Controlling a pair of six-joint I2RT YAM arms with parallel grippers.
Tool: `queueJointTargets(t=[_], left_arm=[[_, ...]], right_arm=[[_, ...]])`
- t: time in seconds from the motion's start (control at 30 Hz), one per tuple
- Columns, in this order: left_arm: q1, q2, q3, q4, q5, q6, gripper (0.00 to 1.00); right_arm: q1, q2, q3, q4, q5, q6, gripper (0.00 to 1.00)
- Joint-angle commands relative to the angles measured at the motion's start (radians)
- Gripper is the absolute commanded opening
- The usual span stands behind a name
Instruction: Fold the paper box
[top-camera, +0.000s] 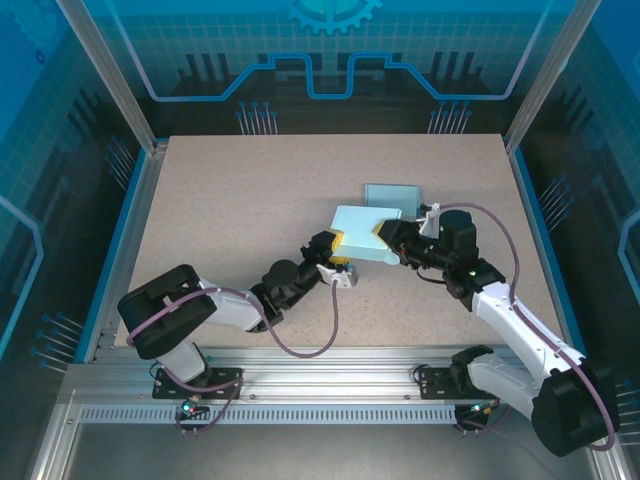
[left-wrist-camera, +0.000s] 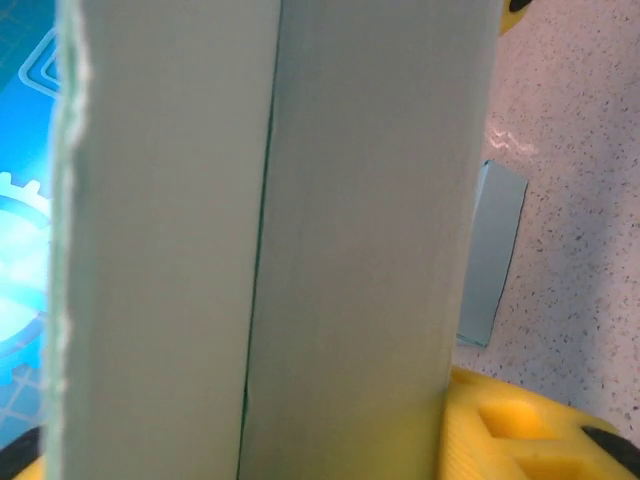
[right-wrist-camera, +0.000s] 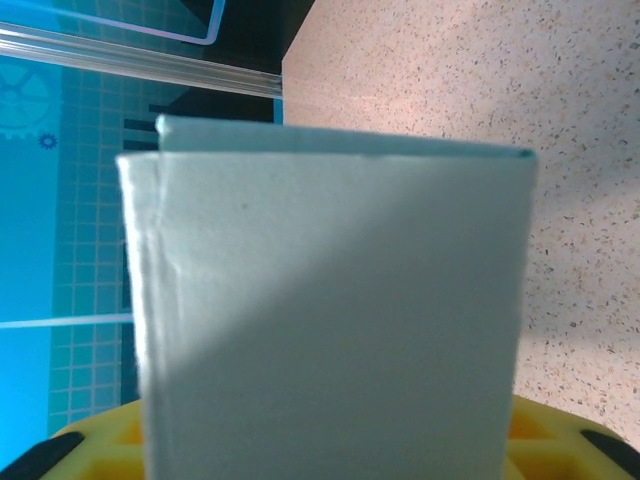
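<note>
Speckled bench (top-camera: 240, 200): pale paper box (top-camera: 358, 230) held up between left end effector (top-camera: 338, 258) and right end effector (top-camera: 392, 240), each clamped on a wall. Folding looks midway; next likely swings lid flap (top-camera: 392, 194) over.

Pale green paper box (left-wrist-camera: 270, 240) close up, its flap (left-wrist-camera: 492, 255) against speckled table (left-wrist-camera: 580, 150)

**Matt card, moulded plastic, speckled top**

The pale mint paper box (top-camera: 360, 232) is smooth, matt card. One edge between the jaws of the left gripper (left-wrist-camera: 250, 465) is frayed and fibrous. That gripper's yellow fingers (left-wrist-camera: 520, 430) look like matt moulded plastic. Beneath them, the beige speckled surface (top-camera: 250, 200) has a fine, dull grain.
</note>
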Motion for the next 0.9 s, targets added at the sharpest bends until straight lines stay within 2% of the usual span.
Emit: queueJointTargets(t=[0.0,0.13,0.2,0.3,0.37,0.47,0.53,0.73,0.87], left_arm=[[-0.002,-0.063,-0.007,0.014,-0.031,0.007,0.42],[-0.009,-0.12,-0.029,-0.067,-0.042,0.022,0.4],[-0.013,-0.159,-0.037,-0.146,-0.046,0.018,0.39],[-0.022,-0.24,-0.045,-0.316,-0.051,-0.025,0.38],[-0.026,-0.316,-0.03,-0.516,-0.034,-0.093,0.38],[-0.022,-0.433,0.077,-1.012,0.047,-0.266,0.4],[-0.016,-0.479,0.135,-1.232,0.129,-0.354,0.41],[-0.013,-0.516,0.233,-1.516,0.215,-0.472,0.39],[0.004,-0.474,0.289,-1.606,0.251,-0.506,0.39]], right_arm=[[-0.002,0.0,-0.002,-0.072,0.001,-0.051,0.48],[-0.009,-0.006,0.023,-0.145,0.027,-0.099,0.63],[-0.018,-0.012,0.039,-0.182,0.041,-0.126,0.75],[-0.039,-0.024,0.057,-0.247,0.068,-0.168,0.92],[-0.061,-0.036,0.064,-0.283,0.085,-0.194,0.99],[-0.1,-0.063,0.076,-0.342,0.109,-0.244,1.0],[-0.114,-0.084,0.099,-0.405,0.15,-0.3,1.0],[-0.11,-0.066,0.229,-0.656,0.292,-0.512,1.0],[-0.067,-0.044,0.304,-0.773,0.42,-0.596,1.0]])
